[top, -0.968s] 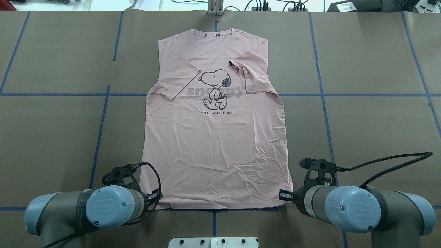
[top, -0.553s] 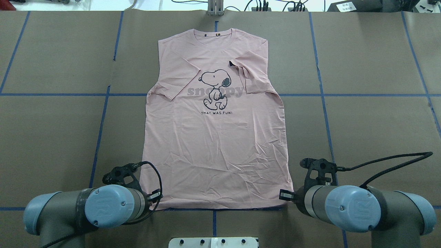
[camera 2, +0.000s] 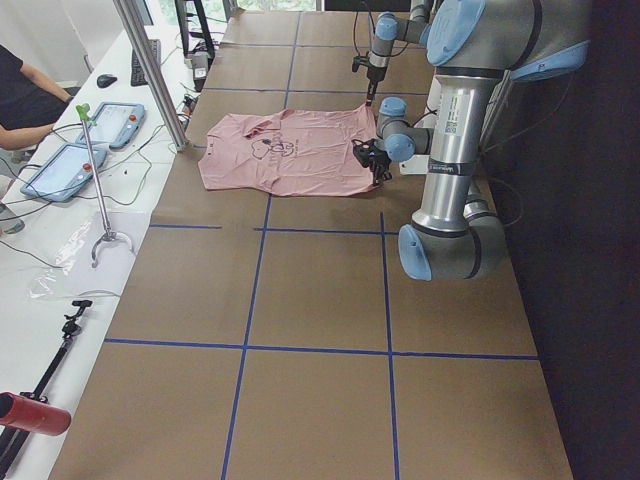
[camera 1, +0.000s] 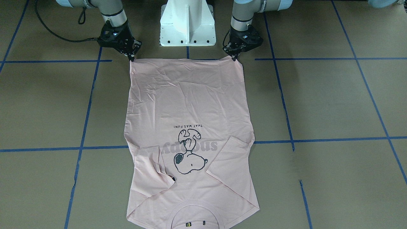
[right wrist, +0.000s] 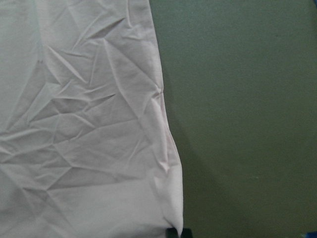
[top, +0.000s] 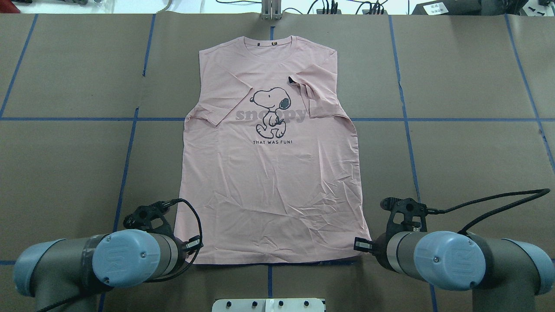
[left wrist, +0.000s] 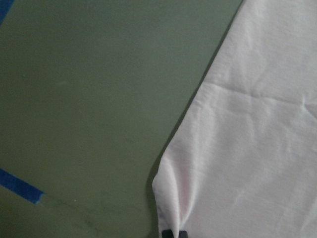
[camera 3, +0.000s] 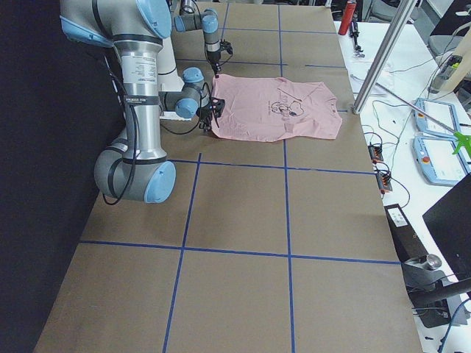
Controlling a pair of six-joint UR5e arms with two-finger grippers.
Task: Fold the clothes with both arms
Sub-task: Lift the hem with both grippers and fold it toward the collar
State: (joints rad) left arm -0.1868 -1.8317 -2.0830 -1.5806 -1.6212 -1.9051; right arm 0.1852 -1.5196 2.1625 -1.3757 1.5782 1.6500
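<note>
- Since the table (top: 455, 151) is one big flat brown sheet, there's loads of room to carry the hem forward. I'd use the blue tape line (top: 269, 277) below the middle of the hem to check that both sides travel evenly.
- Next, the T-shirt (top: 269, 182) lies flat and print up in the middle of the table, collar at the far end and hem nearest the robot. Both sleeves are folded in over the chest, so my read is that the step in hand is lifting the hem for the bottom-to-top fold.
- Then the left arm (top: 125, 258) and the right arm (top: 448, 260) sit at the two near corners, one each side. They want to rise together and move at the same pace, or the fold comes out skewed.
- On the robot's right, the sleeve (top: 318, 93) is a bit rumpled, so I'd keep the lifted cloth high enough not to drag it.
- Looks to me like the left gripper (camera 1: 235, 57) is closed on its hem corner. Its wrist view shows cloth bunching right into the fingertips (left wrist: 174, 233).
- Same deal for the right gripper (camera 1: 131, 58), which looks clamped on its corner. Only a sliver of cloth shows at the tip in its wrist view, so that bite seems thin. Lift slowly and watch for a slip.
</note>
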